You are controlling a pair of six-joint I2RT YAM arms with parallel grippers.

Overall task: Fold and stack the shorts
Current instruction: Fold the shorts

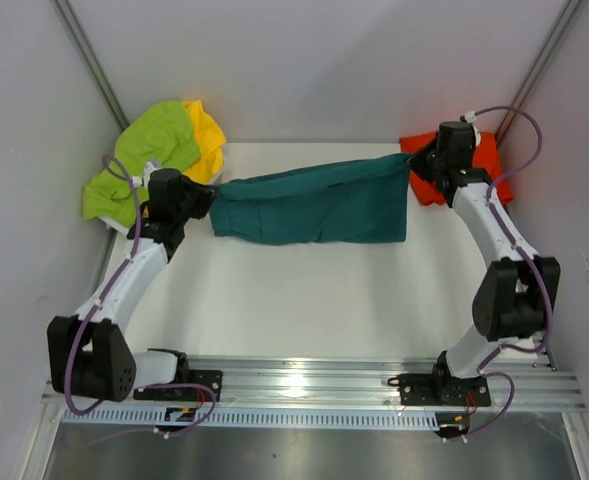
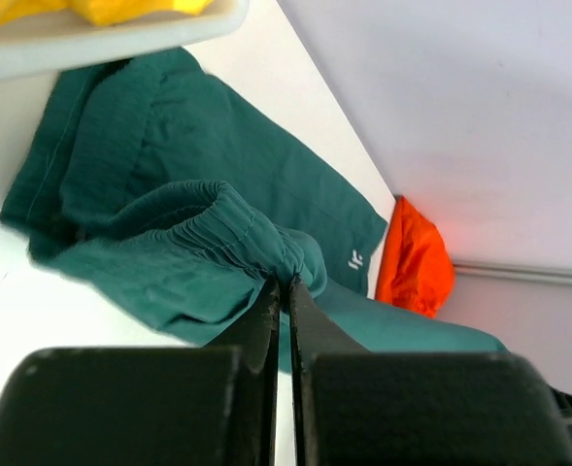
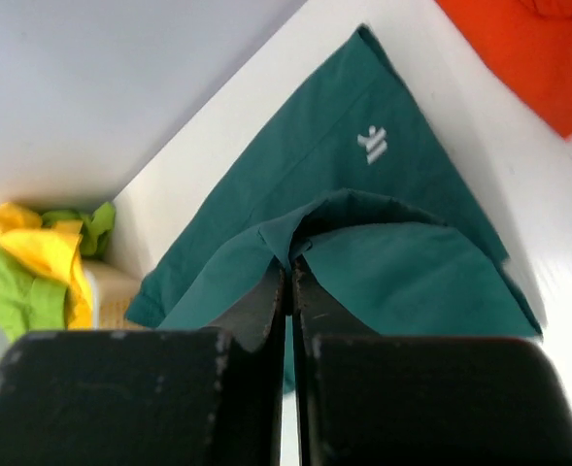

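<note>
A flat white tabletop (image 1: 304,300) fills the centre. A ribbed silver aluminium rail (image 1: 314,380) spans six o'clock. Pale grey wall panels (image 1: 324,60) stand at twelve.

A white table (image 1: 304,300) sits between plain pale walls (image 1: 324,60); an aluminium rail (image 1: 304,378) — glinting with light — spans its near edge.

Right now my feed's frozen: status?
Left gripper, right gripper shut on teal shorts, stretched between. Orange shorts far right; lime shorts, yellow shorts far left. Nothing blocking.
</note>
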